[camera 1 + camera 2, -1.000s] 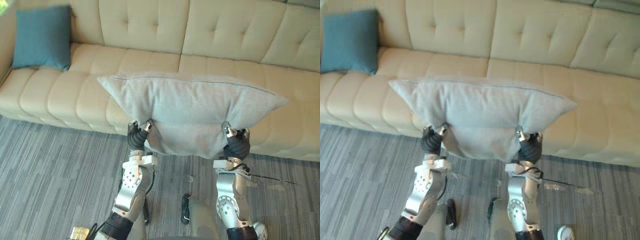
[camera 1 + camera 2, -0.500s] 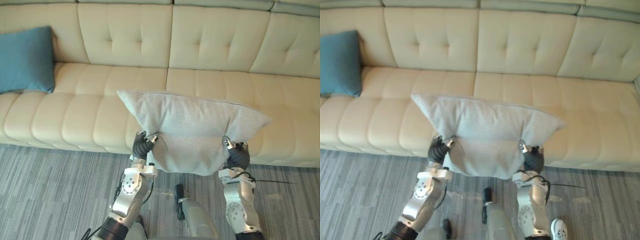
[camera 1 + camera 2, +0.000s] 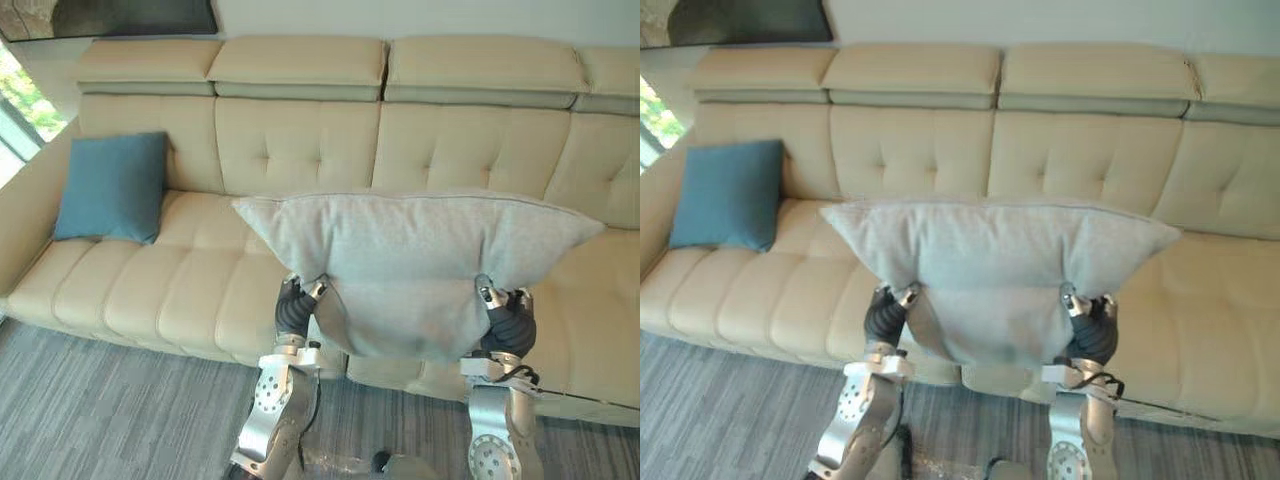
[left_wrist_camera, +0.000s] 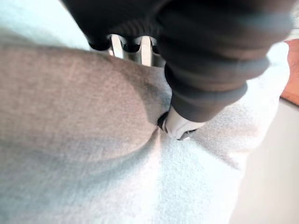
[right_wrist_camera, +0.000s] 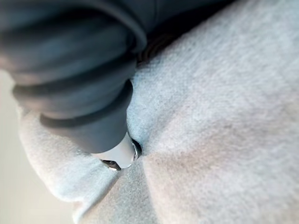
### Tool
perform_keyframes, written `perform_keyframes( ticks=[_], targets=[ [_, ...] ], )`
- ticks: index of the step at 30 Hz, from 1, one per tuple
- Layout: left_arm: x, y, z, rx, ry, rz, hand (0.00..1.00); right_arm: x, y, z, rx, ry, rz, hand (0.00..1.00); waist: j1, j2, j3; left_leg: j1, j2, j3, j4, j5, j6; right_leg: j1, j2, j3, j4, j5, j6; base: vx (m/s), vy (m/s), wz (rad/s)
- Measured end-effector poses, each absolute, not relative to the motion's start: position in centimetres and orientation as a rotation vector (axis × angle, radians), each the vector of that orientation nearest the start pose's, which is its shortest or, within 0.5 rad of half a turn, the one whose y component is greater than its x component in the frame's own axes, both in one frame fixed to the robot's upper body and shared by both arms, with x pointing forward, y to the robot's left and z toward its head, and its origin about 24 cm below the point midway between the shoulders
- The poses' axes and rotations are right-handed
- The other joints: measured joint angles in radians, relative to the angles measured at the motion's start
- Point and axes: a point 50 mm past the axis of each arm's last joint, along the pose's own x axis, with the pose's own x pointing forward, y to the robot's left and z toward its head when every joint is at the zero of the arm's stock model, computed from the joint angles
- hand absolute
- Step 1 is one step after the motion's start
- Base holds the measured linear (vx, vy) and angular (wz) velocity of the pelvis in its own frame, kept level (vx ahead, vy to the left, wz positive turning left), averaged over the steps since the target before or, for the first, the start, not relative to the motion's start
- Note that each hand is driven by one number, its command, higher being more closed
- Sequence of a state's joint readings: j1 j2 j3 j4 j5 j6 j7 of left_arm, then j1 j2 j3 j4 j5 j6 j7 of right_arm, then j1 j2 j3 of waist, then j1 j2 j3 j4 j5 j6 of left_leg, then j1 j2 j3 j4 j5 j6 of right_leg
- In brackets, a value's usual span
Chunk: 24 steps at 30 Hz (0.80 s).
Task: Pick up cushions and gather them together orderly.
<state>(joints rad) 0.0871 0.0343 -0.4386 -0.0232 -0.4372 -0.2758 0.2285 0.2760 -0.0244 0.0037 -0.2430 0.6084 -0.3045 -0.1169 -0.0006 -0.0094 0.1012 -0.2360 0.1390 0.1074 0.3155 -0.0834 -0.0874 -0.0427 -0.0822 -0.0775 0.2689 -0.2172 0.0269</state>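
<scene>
A large light grey cushion (image 3: 415,262) hangs in the air in front of the cream sofa (image 3: 300,150), held up by both hands at its lower edge. My left hand (image 3: 296,308) pinches the cushion's lower left part, thumb pressed into the cloth (image 4: 180,128). My right hand (image 3: 508,325) grips its lower right part the same way, thumb dug into the fabric (image 5: 119,156). A blue cushion (image 3: 112,187) leans upright against the sofa's backrest at the far left end of the seat.
The sofa's seat (image 3: 150,290) stretches across the whole view, bare between the blue cushion and the held one. Grey striped carpet (image 3: 90,400) lies in front. A window (image 3: 15,110) shows at the left edge.
The camera has tilted up, so more of the sofa's backrest and headrests show. The grey cushion stays gripped in both hands and sits higher against the sofa.
</scene>
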Motion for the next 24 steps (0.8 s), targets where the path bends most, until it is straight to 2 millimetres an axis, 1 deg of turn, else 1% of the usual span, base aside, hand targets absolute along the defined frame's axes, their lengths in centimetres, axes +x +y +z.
perform_keyframes(
  ticks=[1,2,3,4,5,7,8,9,10,11,12,13,14,15,16,19,24],
  targets=[
    [22.0,7.6,4.2,-0.472,-0.05,-0.108,1.0,19.4,-18.7,5.8,0.584,-0.25,-0.276,1.0,0.0,-0.011,-0.007,0.003,-0.009,0.008,-0.001,-0.002,0.004,0.0,-0.008,0.009,-0.004,0.0,0.009,0.16,0.15,-0.29],
    [22.0,7.7,3.8,-0.464,-0.035,-0.105,1.0,19.5,-18.6,5.2,0.592,-0.229,-0.284,1.0,0.001,-0.028,-0.018,0.014,-0.021,0.026,-0.001,-0.012,0.02,-0.001,-0.019,0.033,-0.014,0.002,0.022,0.11,0.138,-0.34],
    [22.0,7.9,3.4,-0.459,-0.016,-0.1,1.0,19.8,-18.5,4.7,0.593,-0.208,-0.286,1.0,0.0,-0.033,-0.02,0.03,-0.03,0.044,-0.001,-0.021,0.03,0.002,-0.029,0.053,-0.01,0.005,0.03,0.1,0.137,-0.38],
    [22.0,8.0,3.2,-0.457,-0.009,-0.098,1.0,20.0,-18.5,4.5,0.592,-0.199,-0.286,1.0,0.0,-0.033,-0.02,0.036,-0.032,0.049,0.0,-0.027,0.033,0.001,-0.032,0.062,-0.002,0.008,0.036,0.07,0.156,-0.46],
    [22.0,8.1,2.9,-0.451,0.006,-0.095,1.0,20.3,-18.4,3.9,0.586,-0.174,-0.287,1.0,-0.001,-0.031,-0.019,0.045,-0.043,0.053,0.002,-0.041,0.038,-0.021,-0.038,0.086,0.048,0.012,0.044,0.03,0.148,-0.37],
    [22.0,8.2,2.7,-0.445,0.013,-0.095,1.0,20.6,-18.5,3.3,0.577,-0.149,-0.287,1.0,-0.006,-0.031,-0.017,0.046,-0.045,0.059,0.001,-0.045,0.044,-0.068,-0.04,0.1,0.125,0.017,0.057,-0.01,0.107,-0.24],
    [21.9,8.4,2.6,-0.433,0.018,-0.095,1.0,20.9,-18.4,2.9,0.571,-0.128,-0.283,1.0,-0.012,-0.032,-0.015,0.048,-0.045,0.063,-0.001,-0.045,0.044,-0.106,-0.043,0.11,0.19,0.025,0.071,-0.05,0.063,-0.18],
    [21.9,8.7,2.3,-0.411,0.026,-0.097,1.0,21.1,-18.5,2.6,0.561,-0.109,-0.277,1.0,-0.018,-0.034,-0.009,0.067,-0.052,0.067,-0.018,-0.042,0.047,-0.133,-0.047,0.117,0.237,0.031,0.073,-0.07,0.066,-0.16],
    [22.0,8.9,2.2,-0.399,0.03,-0.098,1.0,21.1,-18.5,2.4,0.556,-0.099,-0.274,1.0,-0.018,-0.032,-0.008,0.074,-0.052,0.065,-0.03,-0.041,0.049,-0.142,-0.046,0.121,0.252,0.024,0.064,-0.08,0.021,-0.01],
    [22.0,9.2,2.0,-0.381,0.034,-0.099,1.0,21.1,-18.5,2.1,0.535,-0.083,-0.259,1.0,-0.023,-0.026,-0.006,0.078,-0.061,0.061,-0.038,-0.038,0.046,-0.135,-0.043,0.125,0.204,0.007,0.051,-0.08,-0.023,0.14],
    [22.2,9.2,2.2,-0.374,0.027,-0.106,1.0,21.2,-18.7,2.2,0.515,-0.086,-0.253,1.0,-0.029,-0.039,-0.013,0.061,-0.076,0.054,-0.03,-0.037,0.046,-0.131,-0.049,0.119,0.152,0.009,0.049,-0.08,-0.057,0.29],
    [22.6,9.0,2.6,-0.372,0.01,-0.119,1.0,21.5,-19.0,2.5,0.493,-0.102,-0.248,1.0,-0.033,-0.034,-0.012,0.03,-0.084,0.043,-0.014,-0.036,0.046,-0.116,-0.06,0.112,0.093,-0.009,0.061,-0.06,-0.064,0.21],
    [22.8,8.9,2.8,-0.372,0.002,-0.123,1.0,21.8,-19.0,2.6,0.488,-0.108,-0.242,1.0,-0.032,-0.027,-0.007,0.019,-0.082,0.042,-0.008,-0.034,0.045,-0.113,-0.058,0.112,0.07,-0.012,0.064,-0.06,-0.056,0.11],
    [23.0,8.9,2.9,-0.369,-0.005,-0.127,1.0,22.2,-19.2,2.9,0.48,-0.107,-0.233,1.0,-0.032,-0.007,0.002,0.016,-0.073,0.031,-0.008,-0.028,0.042,-0.106,-0.044,0.11,0.051,0.004,0.06,-0.03,-0.045,-0.03],
    [23.0,8.9,2.9,-0.369,-0.004,-0.128,1.0,22.2,-19.2,2.8,0.481,-0.103,-0.232,1.0,-0.032,0.001,0.001,0.024,-0.064,0.029,-0.013,-0.025,0.038,-0.092,-0.035,0.107,0.036,0.014,0.051,-0.03,-0.044,-0.05],
    [23.3,8.8,3.2,-0.367,-0.017,-0.136,1.0,22.3,-19.3,3.2,0.483,-0.122,-0.231,1.0,-0.037,0.001,-0.001,0.045,-0.052,0.014,-0.04,-0.012,0.024,-0.059,-0.019,0.088,-0.011,0.032,0.038,0.0,-0.064,0.07],
    [23.5,8.7,3.6,-0.367,-0.031,-0.142,1.0,22.6,-19.4,3.6,0.484,-0.147,-0.229,1.0,-0.039,0.002,-0.006,0.042,-0.052,0.0,-0.108,0.032,0.022,-0.045,-0.008,0.074,-0.077,0.071,0.033,0.06,-0.044,0.07]
  ],
)
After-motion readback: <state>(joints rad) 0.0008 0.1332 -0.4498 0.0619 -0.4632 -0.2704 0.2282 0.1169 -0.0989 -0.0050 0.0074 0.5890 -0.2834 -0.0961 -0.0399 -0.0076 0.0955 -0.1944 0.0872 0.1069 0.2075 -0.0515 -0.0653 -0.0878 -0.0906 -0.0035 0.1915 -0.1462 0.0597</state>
